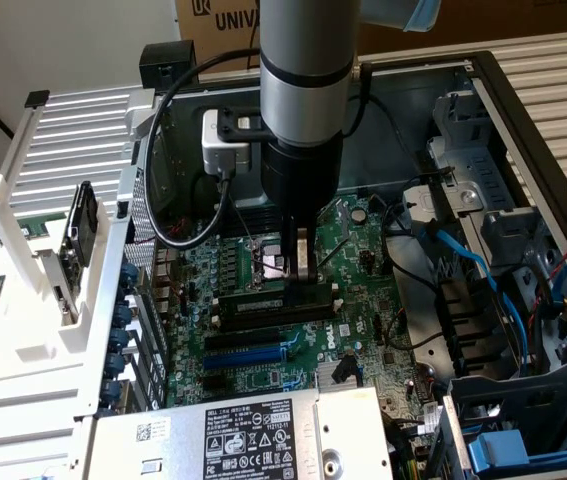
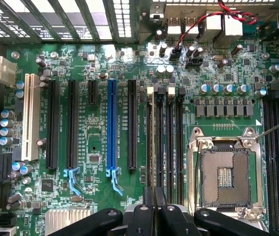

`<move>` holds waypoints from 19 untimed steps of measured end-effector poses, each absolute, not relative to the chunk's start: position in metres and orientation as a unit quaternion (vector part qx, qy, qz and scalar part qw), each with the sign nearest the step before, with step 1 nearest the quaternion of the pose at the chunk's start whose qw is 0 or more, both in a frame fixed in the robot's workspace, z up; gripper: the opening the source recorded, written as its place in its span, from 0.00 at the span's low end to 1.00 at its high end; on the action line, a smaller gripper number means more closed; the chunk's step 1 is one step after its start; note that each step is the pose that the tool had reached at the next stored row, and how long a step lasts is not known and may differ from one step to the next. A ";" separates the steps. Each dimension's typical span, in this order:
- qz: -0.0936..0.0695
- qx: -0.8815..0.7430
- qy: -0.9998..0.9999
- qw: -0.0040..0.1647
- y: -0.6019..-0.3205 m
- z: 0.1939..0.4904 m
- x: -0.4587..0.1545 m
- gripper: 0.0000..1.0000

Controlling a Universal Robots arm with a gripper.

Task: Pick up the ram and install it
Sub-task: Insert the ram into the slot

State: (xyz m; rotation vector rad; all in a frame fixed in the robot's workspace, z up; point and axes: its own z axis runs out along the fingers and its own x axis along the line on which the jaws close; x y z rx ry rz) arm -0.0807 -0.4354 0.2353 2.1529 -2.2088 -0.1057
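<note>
The fingers point(image 1: 306, 262) are pinched close together on the top edge of the ram point(image 1: 263, 308), near one end of it. The gripper point(image 1: 300, 285) points straight down over the green board point(image 1: 263, 378). The ram stands on edge along the black memory slots point(image 2: 170, 142), and I cannot tell how deep it sits. The open chip socket point(image 2: 225, 174) lies just beside these slots, and the blue slot point(image 2: 111, 123) is on their other side. The board lies inside an open computer case point(image 1: 523, 120), with a labelled silver box point(image 1: 233, 435) at the near edge and a white rack point(image 1: 23, 250) on the exterior view's left.
</note>
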 end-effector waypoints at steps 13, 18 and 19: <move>-0.034 0.697 -0.715 0.028 -0.435 0.233 -0.081 0.12; -0.034 0.697 -0.715 0.028 -0.435 0.233 -0.081 0.12; -0.034 0.697 -0.715 0.028 -0.435 0.232 -0.081 0.12</move>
